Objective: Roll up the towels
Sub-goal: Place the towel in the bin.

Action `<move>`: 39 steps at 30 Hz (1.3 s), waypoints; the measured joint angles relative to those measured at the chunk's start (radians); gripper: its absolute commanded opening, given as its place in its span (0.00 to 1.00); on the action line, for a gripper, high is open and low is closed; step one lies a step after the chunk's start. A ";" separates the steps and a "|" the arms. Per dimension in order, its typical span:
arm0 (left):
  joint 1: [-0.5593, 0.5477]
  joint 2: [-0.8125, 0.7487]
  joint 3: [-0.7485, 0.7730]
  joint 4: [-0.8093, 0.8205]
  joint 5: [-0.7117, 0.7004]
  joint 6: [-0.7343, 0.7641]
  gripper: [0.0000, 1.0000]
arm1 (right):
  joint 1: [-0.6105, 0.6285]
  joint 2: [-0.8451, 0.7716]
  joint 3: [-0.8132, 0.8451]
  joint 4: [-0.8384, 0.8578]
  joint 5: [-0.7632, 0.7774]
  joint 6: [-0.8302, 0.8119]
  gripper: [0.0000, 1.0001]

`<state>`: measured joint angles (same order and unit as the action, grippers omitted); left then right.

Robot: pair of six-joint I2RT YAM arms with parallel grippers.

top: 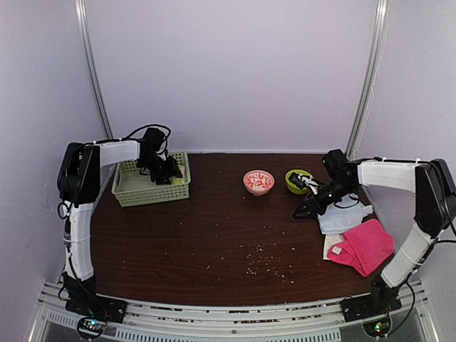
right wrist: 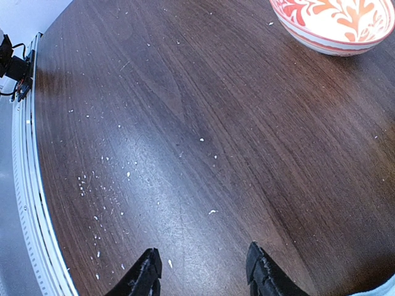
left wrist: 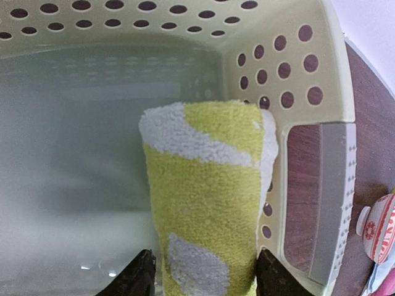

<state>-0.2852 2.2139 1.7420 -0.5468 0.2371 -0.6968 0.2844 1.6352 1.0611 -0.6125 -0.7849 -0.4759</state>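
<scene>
A rolled yellow towel [left wrist: 203,185] with pale patches lies in the right corner of the green basket [left wrist: 123,24]. My left gripper [left wrist: 203,280] is open, one finger on each side of the roll and close against it. In the top view this gripper [top: 169,173] is inside the basket [top: 142,192]. My right gripper [right wrist: 202,271] is open and empty just above bare table; in the top view it [top: 303,211] is left of the light blue towel [top: 342,219]. A bright pink towel [top: 367,246] lies over a cream towel [top: 332,246] at the right.
A red-and-white patterned bowl [top: 258,182] and a yellow-green bowl [top: 296,179] stand at the back middle of the table. The patterned bowl also shows in the right wrist view [right wrist: 336,21]. Small crumbs are scattered on the dark wood [top: 260,260].
</scene>
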 measured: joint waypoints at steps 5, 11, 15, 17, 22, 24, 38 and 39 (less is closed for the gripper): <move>0.000 -0.040 -0.027 -0.010 -0.035 0.018 0.57 | 0.000 0.000 0.000 -0.001 0.000 0.000 0.48; -0.001 -0.132 -0.032 -0.011 -0.042 0.035 0.57 | 0.000 0.004 0.000 -0.002 0.000 -0.002 0.48; -0.015 -0.192 -0.055 -0.007 -0.064 0.049 0.56 | 0.000 0.004 0.000 -0.003 0.000 -0.007 0.48; -0.034 -0.212 -0.068 -0.005 -0.080 0.059 0.55 | 0.000 0.004 0.002 -0.005 0.003 -0.006 0.47; -0.159 -0.286 -0.103 -0.002 -0.145 0.121 0.53 | -0.001 0.002 0.062 -0.017 0.083 0.014 0.48; -0.237 -0.332 -0.115 0.004 -0.183 0.163 0.53 | -0.010 -0.011 0.087 -0.012 0.148 0.032 0.49; -0.712 -0.806 -0.738 0.356 -0.681 0.451 0.98 | -0.163 -0.224 0.109 -0.325 0.512 -0.159 0.50; -0.709 -0.814 -0.774 0.386 -0.714 0.444 0.98 | -0.162 -0.246 0.089 -0.358 0.523 -0.176 0.50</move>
<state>-0.9943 1.3998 0.9684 -0.1604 -0.4770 -0.2527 0.1223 1.3888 1.1503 -0.9707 -0.2619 -0.6521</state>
